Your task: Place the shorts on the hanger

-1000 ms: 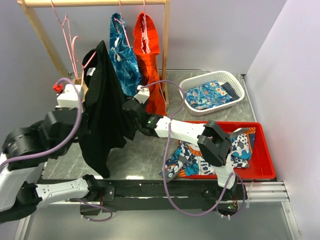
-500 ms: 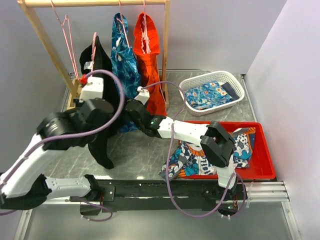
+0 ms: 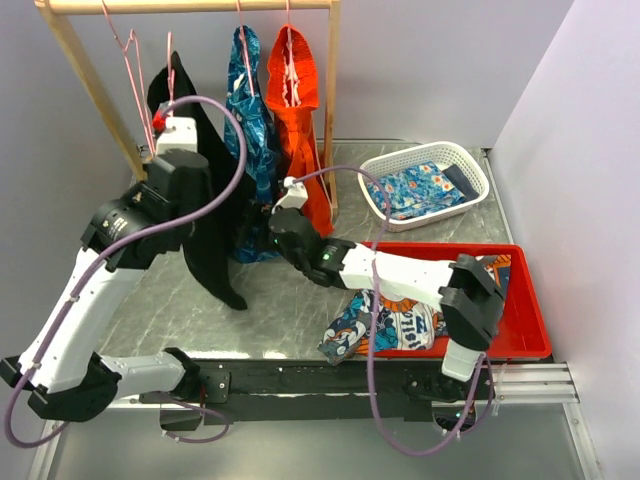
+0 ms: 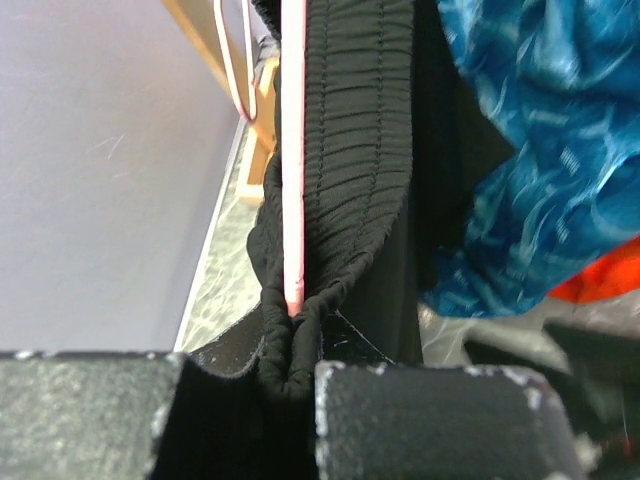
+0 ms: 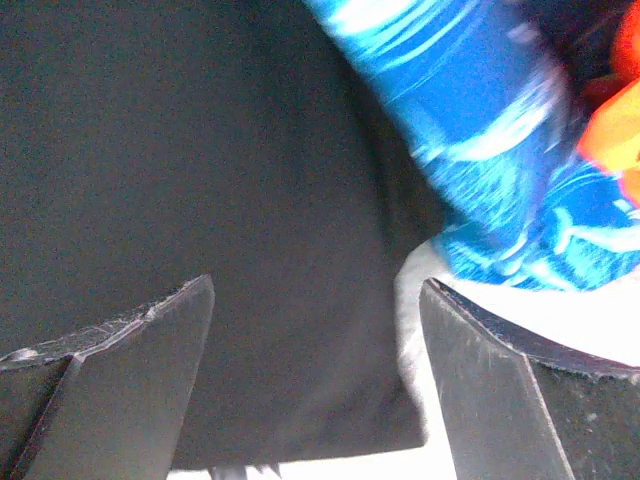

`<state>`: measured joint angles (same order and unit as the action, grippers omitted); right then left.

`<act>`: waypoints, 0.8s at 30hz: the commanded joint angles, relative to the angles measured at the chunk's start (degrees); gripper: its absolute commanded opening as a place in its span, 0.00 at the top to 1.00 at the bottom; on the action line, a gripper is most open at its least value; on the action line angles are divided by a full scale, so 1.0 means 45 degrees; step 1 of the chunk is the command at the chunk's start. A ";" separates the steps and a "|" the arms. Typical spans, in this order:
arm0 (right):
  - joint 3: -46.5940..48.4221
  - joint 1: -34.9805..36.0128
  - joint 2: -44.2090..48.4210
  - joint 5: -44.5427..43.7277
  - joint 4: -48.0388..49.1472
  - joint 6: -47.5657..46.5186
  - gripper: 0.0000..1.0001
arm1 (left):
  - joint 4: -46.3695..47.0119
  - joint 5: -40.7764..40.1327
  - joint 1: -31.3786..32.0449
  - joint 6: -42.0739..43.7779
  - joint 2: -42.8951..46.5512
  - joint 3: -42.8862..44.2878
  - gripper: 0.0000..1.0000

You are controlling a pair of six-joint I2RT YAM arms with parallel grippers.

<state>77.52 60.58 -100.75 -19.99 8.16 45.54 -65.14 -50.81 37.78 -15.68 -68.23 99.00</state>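
The black shorts hang over a pink wire hanger whose top reaches up near the wooden rack's rail. My left gripper is raised high and shut on the hanger wire and the shorts' waistband together. In the left wrist view the pink wire runs down into the bunched black waistband pinched by my left gripper. My right gripper is open beside the shorts' lower part. In the right wrist view black fabric fills the space beyond the right gripper, which holds nothing.
A blue patterned garment and an orange-red garment hang on the rack right of the shorts. Another pink hanger hangs at the left. A white basket and a red tray with patterned clothes sit at the right.
My left arm has moved the hanger and shorts back toward the rack rail. My right arm has risen slightly, staying beside the shorts.
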 commanded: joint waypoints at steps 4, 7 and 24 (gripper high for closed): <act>-0.1188 0.0640 0.2287 0.1100 0.0901 -0.0665 0.09 | 0.3984 0.3979 -0.2647 0.1727 0.0357 0.0168 0.99; -0.1580 0.0776 0.2952 0.1627 0.0960 -0.0900 0.09 | 0.4455 0.5035 -0.3588 0.2019 0.0201 0.0246 0.99; -0.2714 0.0992 0.5805 0.2488 0.0686 -0.2033 0.09 | 0.4243 0.6818 -0.5192 0.2274 -0.2572 0.2901 0.99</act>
<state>66.02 64.69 -77.95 -9.76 10.20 38.61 -51.05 -21.10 15.16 -6.42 -79.92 106.34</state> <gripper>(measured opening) 0.910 0.113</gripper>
